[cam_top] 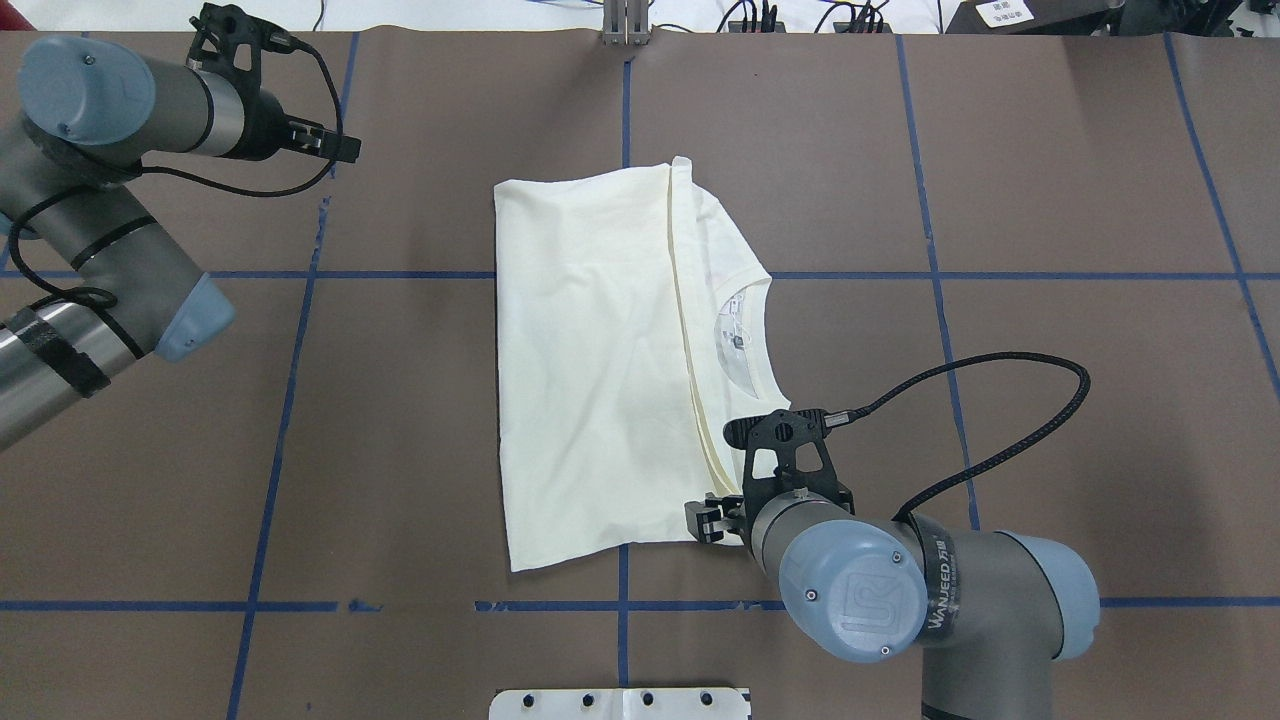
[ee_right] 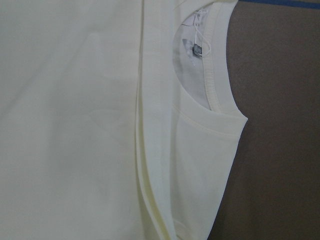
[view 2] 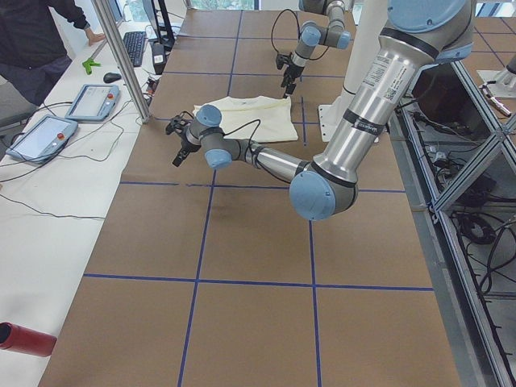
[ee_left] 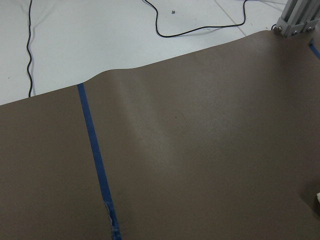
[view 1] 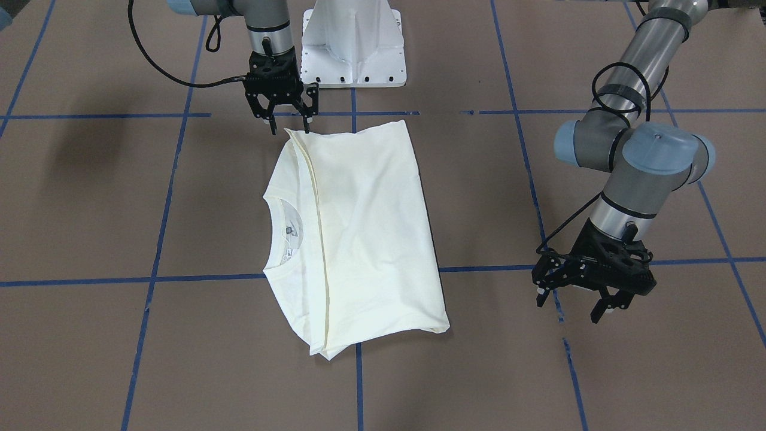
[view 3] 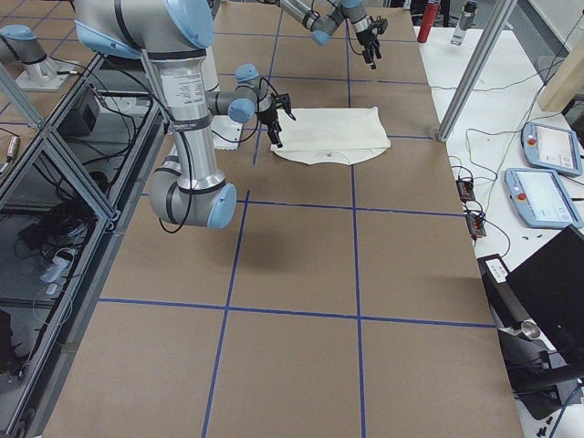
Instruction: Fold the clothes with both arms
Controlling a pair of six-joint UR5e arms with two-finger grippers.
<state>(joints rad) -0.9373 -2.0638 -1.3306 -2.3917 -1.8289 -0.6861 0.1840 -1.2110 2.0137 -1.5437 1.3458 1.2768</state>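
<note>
**A:** Start at the robot's side. What's nearest?

**B:** The white pedestal [cam_top: 620, 703] at the near edge of the tabletop [view 1: 90, 209]. Just beyond it is the right tool [view 1: 290, 129], fingers spread and gripping nothing, poised at the near corner of the shirt [view 1: 371, 227].

**A:** Touching the cloth?

**B:** I can't tell. One fingertip sits right at the corner's edge.

**A:** And the shirt itself?

**B:** It lies flat in the middle of the tabletop, folded to a rough rectangle, plain cream side up. A folded layer covers most of it, and that layer's long edge runs away from the robot. The collar [ee_right: 214, 75] and a small label [ee_right: 196, 50] show beside that edge, on the robot's right. A blue tape line [view 1: 203, 278] passes under the cloth.

**A:** Farther on?

**B:** The left tool [view 1: 568, 308], also released and empty, hangs above bare brown tabletop. It is off to the robot's left, well apart from the shirt. Its wrist camera shows brown surface, a tape stripe, and a black cable [ee_left: 200, 27] on the white surface beyond.
</note>
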